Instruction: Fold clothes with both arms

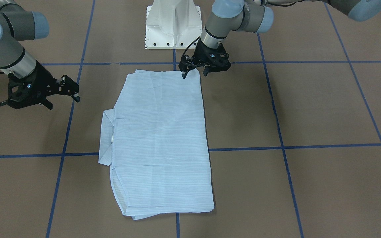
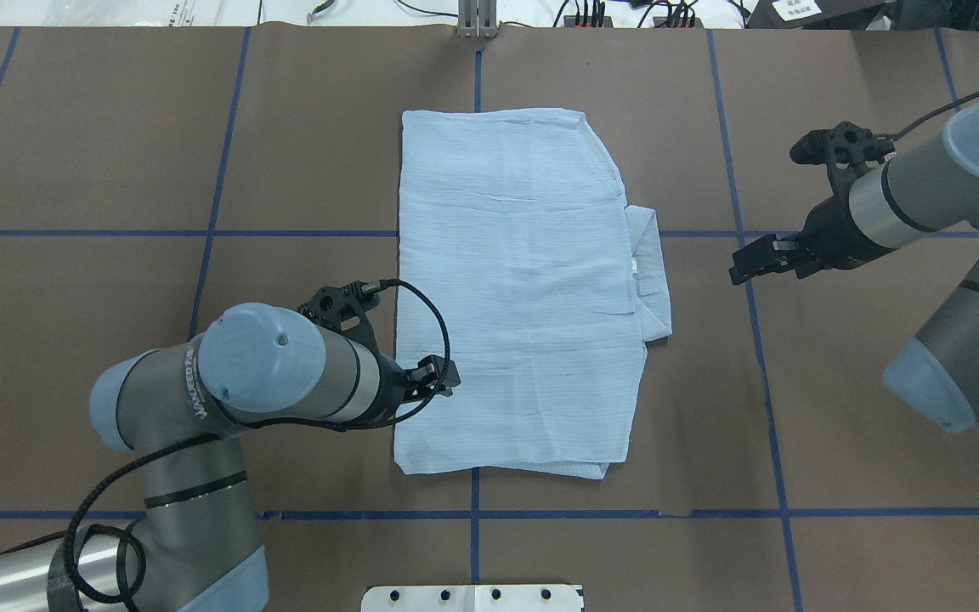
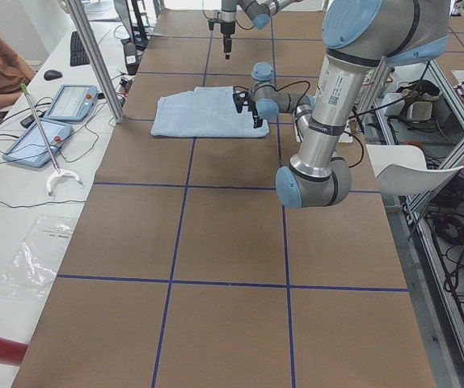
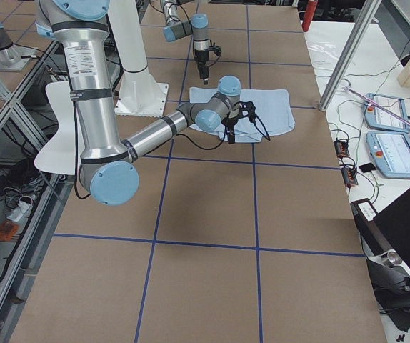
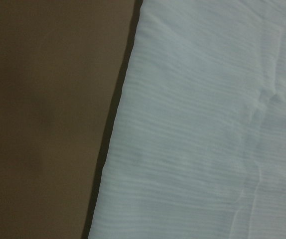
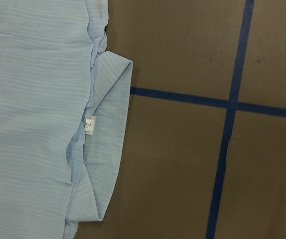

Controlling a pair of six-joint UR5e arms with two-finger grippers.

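**Item: folded shirt on worktop, both arms' fingers open**

Left gripper (image 1: 194, 74): fingers (image 1: 184, 74) parted, holding nothing. They straddle the shirt's long edge on the robot's left, close to the corner nearest the robot. One tip is over the cloth and the other over bare worktop (image 1: 309, 109). Whether the tip touches the fabric cannot be told. The left wrist view shows only that straight edge and the brown surface beside it.

Right gripper (image 1: 63, 101): fingers (image 1: 76, 97) spread, empty. It stands apart from the shirt on the robot's right, level with the collar, with bare worktop between.

Shirt (image 1: 160, 138): pale blue, finely striped, folded to a flat oblong with the smooth side up. It lies at the middle of the worktop, in front of the white pedestal base (image 1: 173, 23).
- Long axis: runs straight away from the robot, across a blue tape line (image 1: 276, 148).
- Collar (image 2: 653, 272): juts from the long edge on the robot's right, about halfway along, pointing at the right gripper. A small white label (image 6: 89, 125) shows inside it.
- Under-layers peek out at both short ends.
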